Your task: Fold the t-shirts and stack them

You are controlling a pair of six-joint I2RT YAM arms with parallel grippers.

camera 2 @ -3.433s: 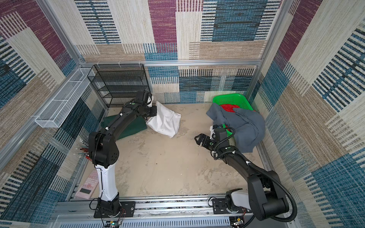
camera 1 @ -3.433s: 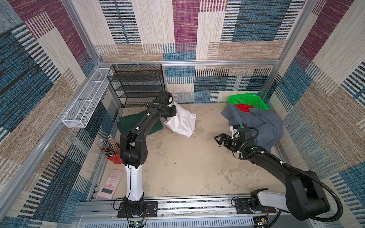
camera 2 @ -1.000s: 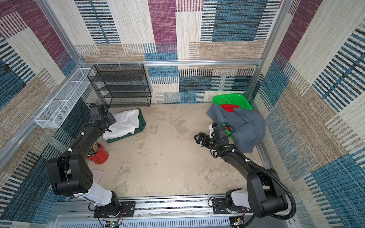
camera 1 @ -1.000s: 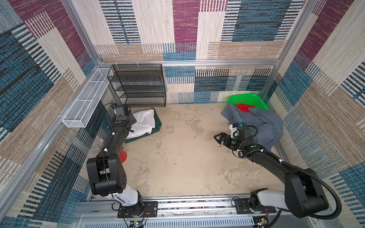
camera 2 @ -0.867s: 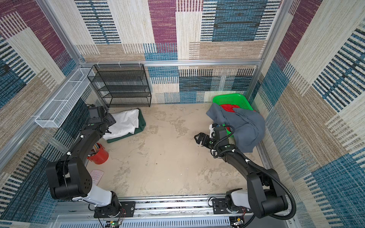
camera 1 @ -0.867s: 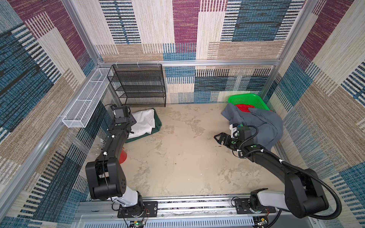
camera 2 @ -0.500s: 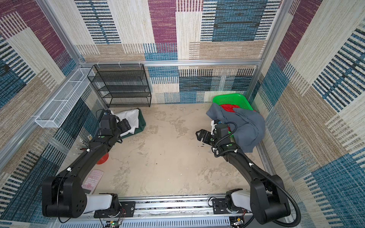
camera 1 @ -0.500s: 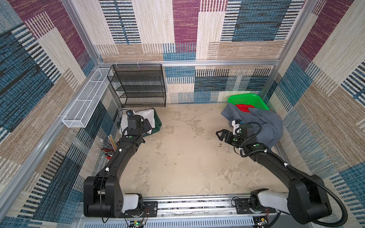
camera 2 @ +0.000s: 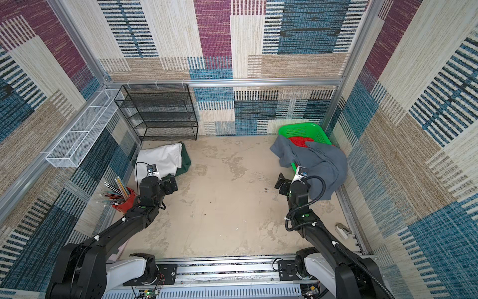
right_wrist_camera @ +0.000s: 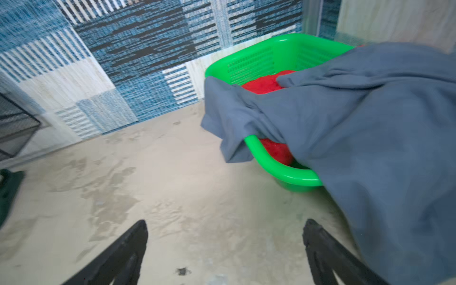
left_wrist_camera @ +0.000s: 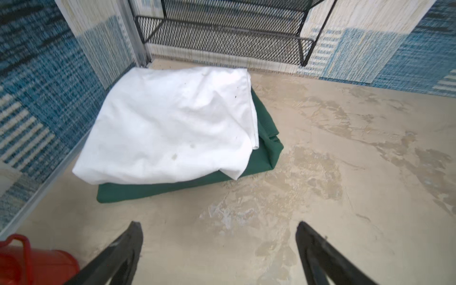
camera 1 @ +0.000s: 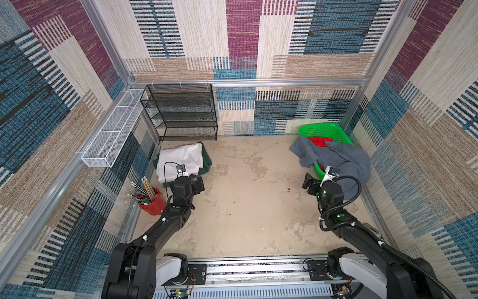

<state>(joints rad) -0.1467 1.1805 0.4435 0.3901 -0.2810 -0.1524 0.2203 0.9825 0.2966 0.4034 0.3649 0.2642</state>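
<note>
Wrinkles mark the folded white cotton t-shirt (left_wrist_camera: 167, 133) lying on the folded dark green t-shirt (left_wrist_camera: 267, 148) in the far left corner; the slate grey t-shirt (right_wrist_camera: 370, 123) drapes crumpled over the bright green lattice basket (right_wrist_camera: 249, 64). The left gripper (left_wrist_camera: 217, 223) has backed away from the pile since a second ago; it and the right gripper (right_wrist_camera: 226, 221) gape empty.

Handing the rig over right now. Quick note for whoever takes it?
Left gripper: open, empty, just short of the white t-shirt.
Right gripper: open, empty, near the green basket.
The white t-shirt lies folded on the folded dark green t-shirt, by the black rack.
Grey t-shirt: unfolded, draped over the basket.
Done: two folded and stacked.
Left: fold the grey one and add it on top.
</note>
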